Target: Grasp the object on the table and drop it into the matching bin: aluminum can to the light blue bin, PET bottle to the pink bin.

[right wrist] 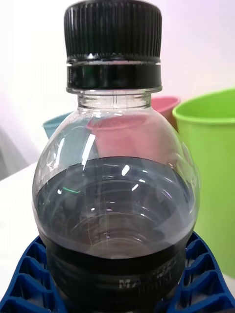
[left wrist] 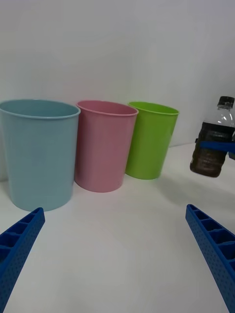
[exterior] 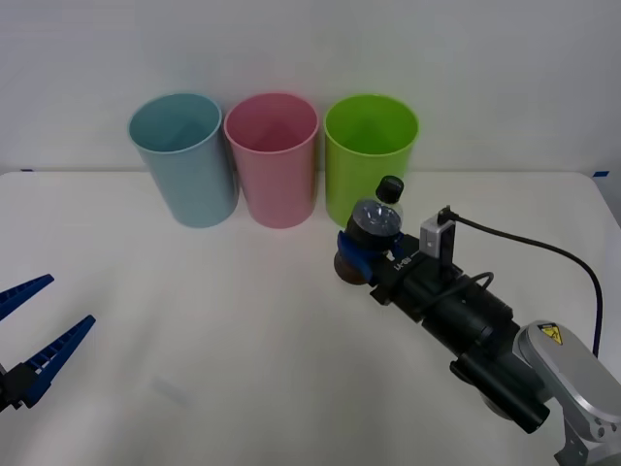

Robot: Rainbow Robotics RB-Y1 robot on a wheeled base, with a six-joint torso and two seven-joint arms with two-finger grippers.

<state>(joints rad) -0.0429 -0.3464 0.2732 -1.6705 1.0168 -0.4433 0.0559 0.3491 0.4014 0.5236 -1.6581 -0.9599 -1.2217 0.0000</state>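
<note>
Right hand [exterior: 355, 254]: clamped on bottle [exterior: 374, 229], upright between its fingers, before green bin [exterior: 370, 155].
Left hand [exterior: 34, 335]: spread wide, empty, high over tabletop [exterior: 233, 330].

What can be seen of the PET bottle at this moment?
The PET bottle is small, stubby and clear plastic with a ribbed black screw cap on. Its lower body is dark, its upper dome see-through. It stands roughly upright, held around its lower body by the right gripper, jaws closed on both sides. It sits in front of the lime green bin, seemingly lifted off the table.
</note>
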